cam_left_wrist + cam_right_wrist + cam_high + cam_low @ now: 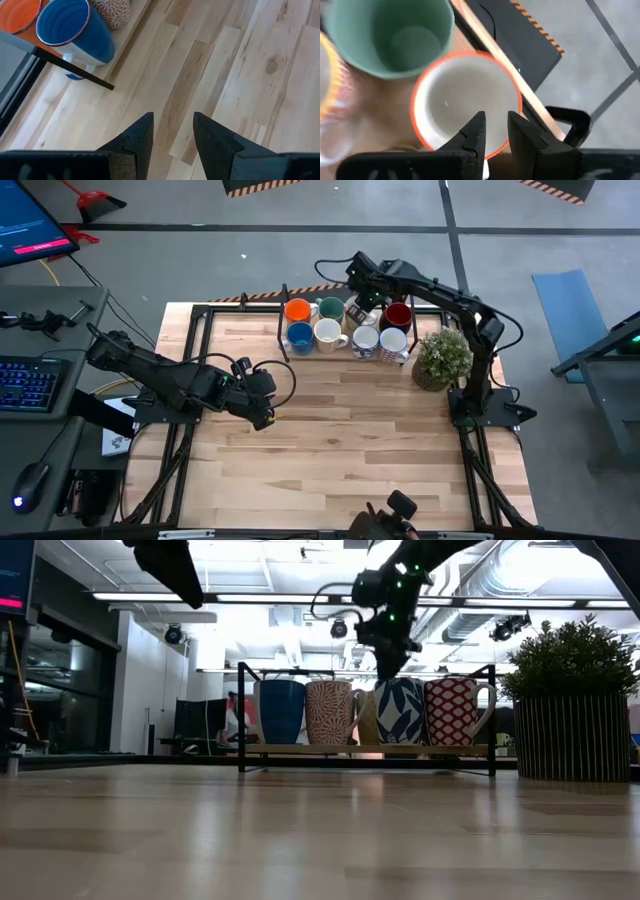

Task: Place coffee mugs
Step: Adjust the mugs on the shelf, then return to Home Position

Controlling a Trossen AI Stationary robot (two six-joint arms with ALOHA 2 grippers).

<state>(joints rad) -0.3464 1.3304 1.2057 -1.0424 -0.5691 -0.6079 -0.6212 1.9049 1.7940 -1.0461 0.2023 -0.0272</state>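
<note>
Several coffee mugs stand in two rows on a black-framed rack [283, 330] at the table's far edge: orange [297, 309], teal [330, 307] and dark red [398, 313] behind, blue [299, 336] and white ones [328, 332] in front. My right gripper [496, 116] is at an orange-rimmed mug [465, 95] of the back row [357, 313]. That mug's base seems to be clear of the rack shelf [366, 720]. My left gripper [173, 116] is open above bare table at the left [265, 412]. My right gripper points steeply down at the orange-rimmed mug's rim [500, 148], both fingertips over the inside. Whether the fingers touch the rim I cannot tell.
A bushy potted plant [442, 358] stands just right of the rack, near the right arm's base. The rack's black side bar [75, 72] runs close beside the blue mug [75, 30]. Bare wooden table spreads from the rack to the near edge.
</note>
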